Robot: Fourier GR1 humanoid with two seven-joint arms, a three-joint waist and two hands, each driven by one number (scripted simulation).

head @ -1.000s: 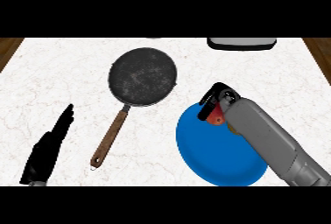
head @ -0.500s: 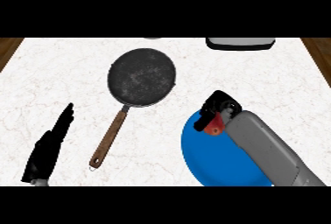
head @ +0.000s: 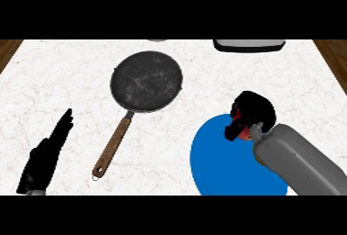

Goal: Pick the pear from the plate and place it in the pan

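Right hand (head: 253, 111) curled round a small red fruit, presumably the pear (head: 241, 133), only a sliver showing under the fingers, held over the upper edge of the blue plate (head: 224, 160). Pan (head: 146, 81) well apart to the upper left, wooden handle pointing down toward the left hand (head: 47, 153), resting open with straight fingers near the lower left edge. Risk from here: fruit slipping during the long carry across bare counter, or landing on the pan's rim and rolling off.
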